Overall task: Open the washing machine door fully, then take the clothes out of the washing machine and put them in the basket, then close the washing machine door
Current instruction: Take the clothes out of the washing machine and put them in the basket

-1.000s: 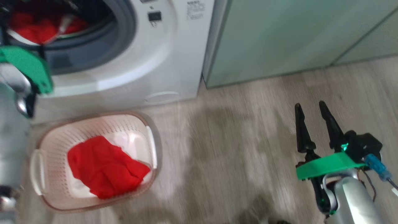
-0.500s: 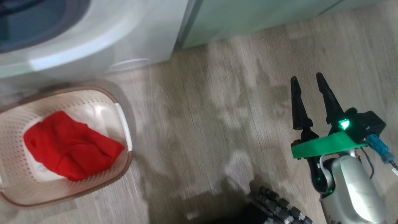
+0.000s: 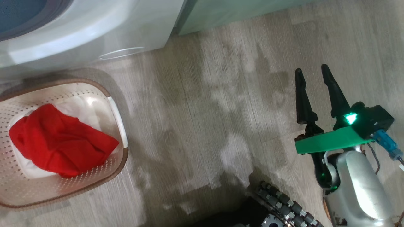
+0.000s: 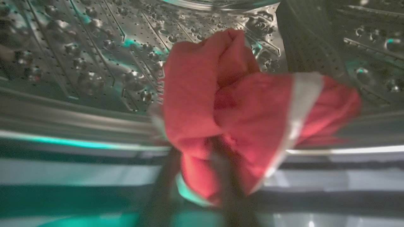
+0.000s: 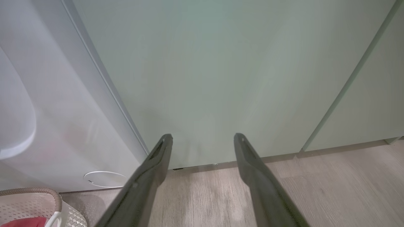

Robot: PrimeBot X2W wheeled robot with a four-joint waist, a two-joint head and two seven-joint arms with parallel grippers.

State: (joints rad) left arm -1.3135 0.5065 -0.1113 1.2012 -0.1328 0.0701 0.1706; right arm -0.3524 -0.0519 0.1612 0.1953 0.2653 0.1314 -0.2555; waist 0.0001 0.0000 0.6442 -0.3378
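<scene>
Clothes point(image 4: 240, 107) bunched around L hand point(image 4: 197, 157) in drum point(image 4: 79, 63), can't tell if gripped, R hand point(image 3: 314, 94) open over floor point(image 3: 205, 94)

No legible text, label, brand, number or sign is recorded. Surfaces inspected: washing machine point(image 3: 94, 31) front, basket point(image 3: 104, 99) wall, cabinet point(image 5: 221, 63) face. Motion blur is noted.

Pale green cabinets point(image 5: 240, 69) — smooth flat fronts, grey wood-grain floor point(image 3: 205, 94) meeting their base
</scene>
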